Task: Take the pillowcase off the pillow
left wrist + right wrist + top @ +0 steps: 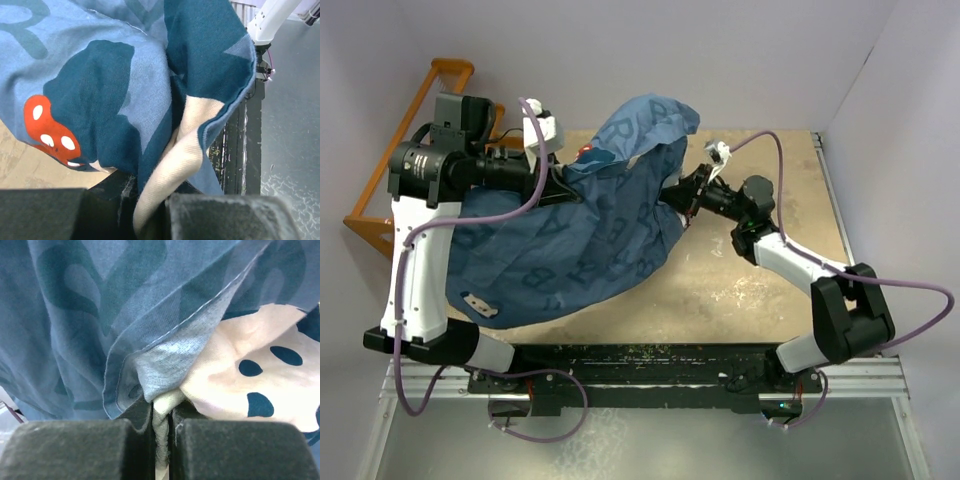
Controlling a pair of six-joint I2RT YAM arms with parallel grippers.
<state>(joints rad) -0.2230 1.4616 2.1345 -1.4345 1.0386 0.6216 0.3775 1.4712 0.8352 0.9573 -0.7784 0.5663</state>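
The slate-blue pillowcase is held up in the air over the left and middle of the table, with its far part lifted into a peak. The pillow is hidden inside it. My left gripper reaches over the cloth and is shut on a fold of the pillowcase, where cream and blue cloth runs between its fingers. A red bow print hangs to the left. My right gripper is shut on the right edge of the pillowcase, beside a cream printed face.
An orange wooden frame stands off the table's far left. The bare tan tabletop shows on the right. A black rail runs along the near edge between the arm bases. White walls close the back and right.
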